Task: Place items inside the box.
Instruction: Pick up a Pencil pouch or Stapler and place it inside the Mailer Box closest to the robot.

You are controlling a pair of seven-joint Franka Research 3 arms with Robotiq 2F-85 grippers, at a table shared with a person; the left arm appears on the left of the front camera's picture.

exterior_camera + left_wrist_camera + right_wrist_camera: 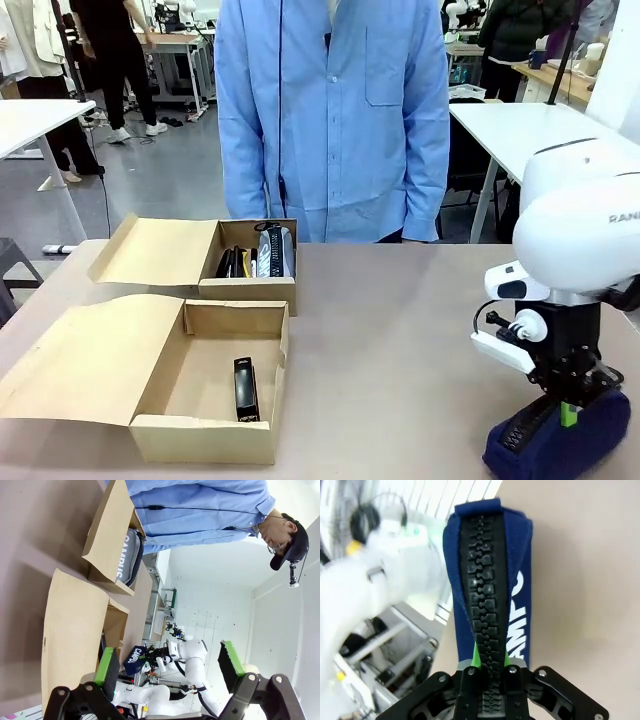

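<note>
At the lower right of the front view we see the right fingers (568, 412) closed down on the top of the navy zip pouch (555, 452), which stands on the tabletop (400, 340) at the frame's bottom edge, well apart from both boxes; the right wrist view shows them clamped on the pouch's black zip, with white lettering running along its side. In the left wrist view the left fingers (106, 666) stand wide apart with nothing between the green pads. The box (205, 438) lies open at the lower left, its flap folded out to the left, with one black stapler (245, 388) on its floor. Just behind it sits the smaller box (247, 292), also open, holding a grey pouch (274, 250) and dark items we cannot tell apart. A person (330, 110) in a blue shirt stands at the far edge
</note>
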